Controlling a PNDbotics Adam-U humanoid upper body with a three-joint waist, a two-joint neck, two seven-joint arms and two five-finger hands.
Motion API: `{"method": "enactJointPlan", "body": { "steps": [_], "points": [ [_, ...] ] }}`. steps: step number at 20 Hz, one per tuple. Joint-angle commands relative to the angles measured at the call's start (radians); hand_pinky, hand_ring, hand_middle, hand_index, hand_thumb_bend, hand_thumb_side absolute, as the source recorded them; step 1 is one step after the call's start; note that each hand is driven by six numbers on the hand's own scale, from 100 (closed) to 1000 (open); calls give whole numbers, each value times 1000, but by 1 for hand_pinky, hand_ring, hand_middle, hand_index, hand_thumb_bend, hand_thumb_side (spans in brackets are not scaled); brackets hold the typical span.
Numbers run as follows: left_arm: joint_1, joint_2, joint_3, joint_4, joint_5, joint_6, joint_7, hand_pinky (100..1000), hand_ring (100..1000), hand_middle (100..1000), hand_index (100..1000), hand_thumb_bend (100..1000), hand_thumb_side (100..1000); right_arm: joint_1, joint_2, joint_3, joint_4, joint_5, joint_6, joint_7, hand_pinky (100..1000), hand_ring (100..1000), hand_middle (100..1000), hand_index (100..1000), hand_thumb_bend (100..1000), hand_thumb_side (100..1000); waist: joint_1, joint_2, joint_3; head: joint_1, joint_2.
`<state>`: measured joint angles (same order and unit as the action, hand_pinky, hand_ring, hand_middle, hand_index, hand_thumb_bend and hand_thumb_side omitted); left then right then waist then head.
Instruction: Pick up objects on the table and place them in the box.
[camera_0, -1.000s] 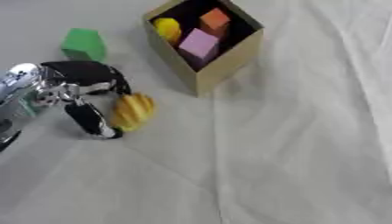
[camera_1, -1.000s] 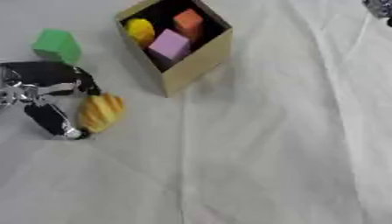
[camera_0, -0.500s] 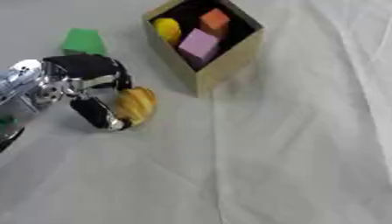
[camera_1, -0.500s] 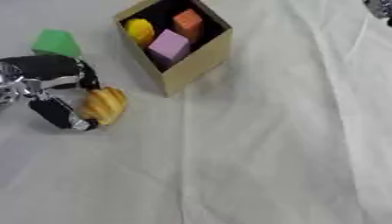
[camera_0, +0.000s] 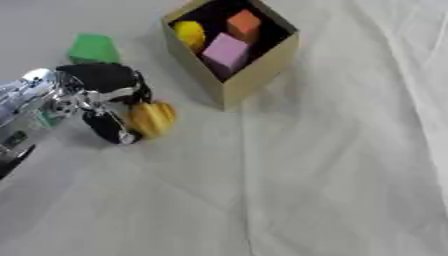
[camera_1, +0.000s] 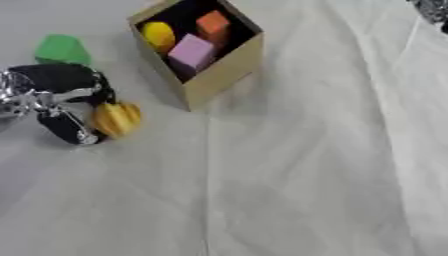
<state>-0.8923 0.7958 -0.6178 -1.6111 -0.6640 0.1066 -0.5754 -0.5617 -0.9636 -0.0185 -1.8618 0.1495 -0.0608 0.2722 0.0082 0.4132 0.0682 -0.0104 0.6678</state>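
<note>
- The left hand (camera_0: 103, 102) enters from the left edge of the view, a silver wrist behind black fingers.
- Its fingers and thumb are curled round a ridged yellow object (camera_0: 152, 118), which they pinch from the left side.
- The ridged yellow object sits low over the white cloth (camera_0: 306, 175) that covers the worktop; contact with the cloth cannot be determined.
- A green block (camera_0: 93, 48) lies on the cloth just beyond the left hand, apart from it.
- The cardboard box (camera_0: 254, 70) stands right of the hand, open at the top, near the ridged yellow object but not touching it.
- Inside the box lie a yellow piece (camera_0: 190, 33), a pink cube (camera_0: 226, 50) and an orange cube (camera_0: 244, 23).
- The right hand appears only in part, at the top-right corner of the right eye view.
</note>
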Motion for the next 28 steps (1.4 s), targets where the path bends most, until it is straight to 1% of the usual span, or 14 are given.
{"method": "enactJointPlan", "body": {
  "steps": [1, 4, 6, 8, 10, 14, 18, 21, 23, 24, 25, 27, 28],
  "points": [
    [-4, 77, 67, -123, 24, 13, 15, 675, 586, 482, 522, 296, 183, -5, -28, -18, -4, -2, -2, -5, 898, 825, 692, 887, 100, 652, 2, -27, 1, -3, -4],
    [-24, 109, 131, -239, 51, 20, 5, 681, 590, 490, 525, 279, 190, -5, -33, -20, -5, -1, -2, -6, 898, 825, 692, 887, 100, 645, 4, -32, 2, -7, 0],
    [-60, 103, 172, -282, 81, 15, -8, 686, 591, 492, 524, 265, 197, -4, -35, -21, -6, 0, -3, -7, 898, 825, 693, 887, 100, 642, 6, -35, 2, -10, 2],
    [-108, 84, 202, -287, 104, 4, -20, 693, 593, 494, 527, 253, 203, -4, -37, -22, -7, 0, -3, -8, 898, 825, 693, 887, 100, 639, 8, -38, -1, -12, 2],
    [-157, 56, 214, -262, 109, -9, -29, 694, 594, 495, 528, 250, 203, -4, -38, -22, -8, 0, -3, -8, 898, 825, 692, 887, 100, 638, 10, -39, -4, -14, 0],
    [-249, -23, 214, -142, 82, -49, -24, 691, 589, 493, 528, 236, 211, -12, -38, -19, -10, 0, -4, -5, 898, 825, 691, 887, 100, 638, 16, -35, -19, -9, -10],
    [-319, -124, 221, 35, 51, -100, 19, 694, 587, 498, 559, 195, 205, -27, -35, -15, -14, 0, -6, -2, 898, 825, 690, 886, 100, 640, 20, -25, -41, 6, -26],
    [-350, -190, 235, 177, 3, -141, 63, 697, 593, 507, 580, 198, 172, -40, -31, -12, -17, -3, -8, 2, 898, 824, 690, 886, 100, 642, 23, -14, -59, 21, -40],
    [-363, -226, 247, 266, -43, -167, 93, 700, 599, 515, 589, 203, 169, -50, -28, -10, -20, -4, -8, 3, 898, 824, 689, 886, 100, 643, 25, -6, -70, 31, -49],
    [-367, -239, 253, 304, -68, -179, 107, 701, 601, 517, 591, 205, 169, -54, -26, -10, -21, -5, -9, 4, 897, 824, 689, 886, 100, 629, 26, -2, -75, 34, -53],
    [-370, -252, 260, 337, -92, -191, 122, 702, 604, 522, 594, 211, 169, -58, -25, -9, -21, -5, -9, 5, 897, 824, 689, 886, 100, 645, 27, 1, -78, 37, -56],
    [-375, -273, 275, 393, -134, -211, 152, 705, 608, 528, 601, 220, 161, -63, -23, -9, -22, -6, -9, 5, 897, 824, 689, 886, 100, 647, 27, 8, -83, 42, -59],
    [-376, -282, 281, 417, -149, -221, 165, 709, 614, 540, 612, 246, 163, -65, -22, -9, -22, -6, -9, 5, 897, 824, 688, 886, 100, 648, 28, 11, -85, 44, -60]
  ]
}}
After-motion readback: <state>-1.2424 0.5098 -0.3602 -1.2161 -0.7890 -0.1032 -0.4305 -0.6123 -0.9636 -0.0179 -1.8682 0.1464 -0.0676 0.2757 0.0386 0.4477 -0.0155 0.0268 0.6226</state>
